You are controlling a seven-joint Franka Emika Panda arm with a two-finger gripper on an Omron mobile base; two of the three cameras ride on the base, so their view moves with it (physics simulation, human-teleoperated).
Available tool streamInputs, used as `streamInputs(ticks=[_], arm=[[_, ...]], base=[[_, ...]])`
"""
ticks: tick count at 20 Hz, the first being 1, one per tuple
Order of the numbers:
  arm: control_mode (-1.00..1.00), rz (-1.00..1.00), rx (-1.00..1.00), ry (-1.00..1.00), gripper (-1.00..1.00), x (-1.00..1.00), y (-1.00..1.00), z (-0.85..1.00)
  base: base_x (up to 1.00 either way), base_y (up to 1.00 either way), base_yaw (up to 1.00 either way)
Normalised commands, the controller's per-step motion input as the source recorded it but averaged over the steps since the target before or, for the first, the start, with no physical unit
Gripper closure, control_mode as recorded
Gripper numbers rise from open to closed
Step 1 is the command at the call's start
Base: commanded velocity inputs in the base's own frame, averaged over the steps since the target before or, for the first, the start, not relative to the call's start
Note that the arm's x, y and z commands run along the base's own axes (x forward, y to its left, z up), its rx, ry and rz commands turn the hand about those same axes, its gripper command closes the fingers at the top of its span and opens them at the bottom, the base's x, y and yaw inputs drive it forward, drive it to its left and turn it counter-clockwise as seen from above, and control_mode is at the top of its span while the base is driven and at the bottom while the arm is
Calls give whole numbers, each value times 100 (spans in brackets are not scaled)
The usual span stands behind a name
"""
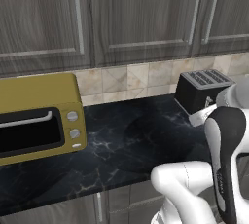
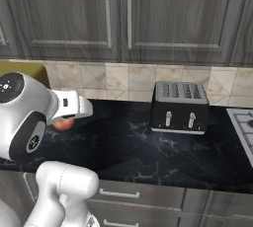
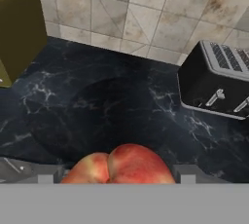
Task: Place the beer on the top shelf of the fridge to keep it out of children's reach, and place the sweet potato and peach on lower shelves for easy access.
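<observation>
A round orange-red peach (image 3: 119,165) sits between my gripper's (image 3: 115,177) two fingertips, held above the black marble counter (image 3: 112,106). The grey fingers (image 3: 44,175) press against it from both sides. In the right base view the peach (image 2: 61,124) peeks out under my white hand, in front of the tiled wall at the left. The beer, the sweet potato and the fridge with its shelves are out of view.
A yellow toaster oven (image 1: 39,116) stands on the counter's left. A black toaster (image 2: 179,106) stands against the tiles at the right. Dark wood cabinets (image 2: 118,14) hang above. A stove edge (image 2: 244,125) lies at the far right.
</observation>
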Motion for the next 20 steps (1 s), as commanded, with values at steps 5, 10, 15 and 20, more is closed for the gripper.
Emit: streamInputs(ticks=[5,10,15,20], arm=[[-100,2,-11,0,100,-12,26,26],[-100,7,-7,0,100,-1,5,53],[100,10,-9,2,100,-23,0,23],[100,0,0,0,100,0,0,0]], base=[[0,0,0],[0,0,0],[-13,0,3],[-93,3,26]])
